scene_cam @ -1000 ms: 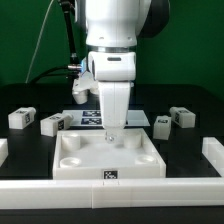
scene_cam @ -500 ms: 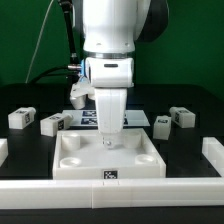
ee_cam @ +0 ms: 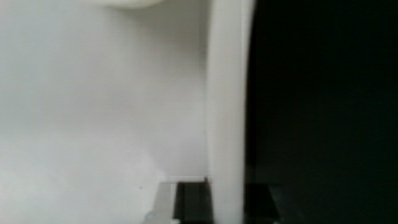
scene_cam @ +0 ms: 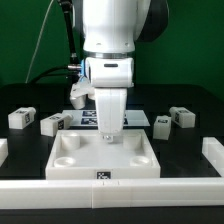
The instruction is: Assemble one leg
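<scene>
Four small white legs with black-and-white tags lie on the black table: two on the exterior view's left (scene_cam: pixel 22 116) (scene_cam: pixel 52 123) and two on the right (scene_cam: pixel 161 123) (scene_cam: pixel 181 116). The large white square tray-like piece (scene_cam: pixel 70 160) with round corner sockets lies in front. My gripper (scene_cam: pixel 109 135) points straight down at the tray's back wall and holds none of the legs. In the wrist view my gripper (ee_cam: pixel 224 196) has one dark finger (ee_cam: pixel 189 205) on each side of the thin upright white wall (ee_cam: pixel 226 100), closed against it.
The marker board (scene_cam: pixel 136 118) lies behind the tray, partly hidden by the arm. White rails stand along the front (scene_cam: pixel 40 188) and at both sides (scene_cam: pixel 214 152). A dark cable hangs at the back on the exterior view's left.
My gripper has moved slightly toward the exterior view's left, and the tray-like piece has slid the same way with it. The legs have not moved.
</scene>
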### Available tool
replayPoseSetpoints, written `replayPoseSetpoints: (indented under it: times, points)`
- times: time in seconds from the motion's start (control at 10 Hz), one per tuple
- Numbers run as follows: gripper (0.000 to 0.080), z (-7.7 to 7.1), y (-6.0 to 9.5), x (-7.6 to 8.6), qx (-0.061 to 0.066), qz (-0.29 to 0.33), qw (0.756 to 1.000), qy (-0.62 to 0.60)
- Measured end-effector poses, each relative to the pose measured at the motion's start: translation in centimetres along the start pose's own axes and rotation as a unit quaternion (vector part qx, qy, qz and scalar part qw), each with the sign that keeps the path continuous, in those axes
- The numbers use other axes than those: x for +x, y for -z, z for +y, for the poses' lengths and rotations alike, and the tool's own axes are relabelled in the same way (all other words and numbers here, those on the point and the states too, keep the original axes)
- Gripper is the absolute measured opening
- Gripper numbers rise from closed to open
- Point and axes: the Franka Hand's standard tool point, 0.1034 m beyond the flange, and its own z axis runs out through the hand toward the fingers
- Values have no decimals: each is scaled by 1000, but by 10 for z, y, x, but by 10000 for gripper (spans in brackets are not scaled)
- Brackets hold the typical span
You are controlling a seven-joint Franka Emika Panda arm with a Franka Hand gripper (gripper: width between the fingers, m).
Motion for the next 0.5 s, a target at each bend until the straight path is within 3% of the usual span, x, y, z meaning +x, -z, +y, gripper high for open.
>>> replayPoseSetpoints:
  times: [0.5]
  points:
    - [57,1,0,4,0,1,1000,2]
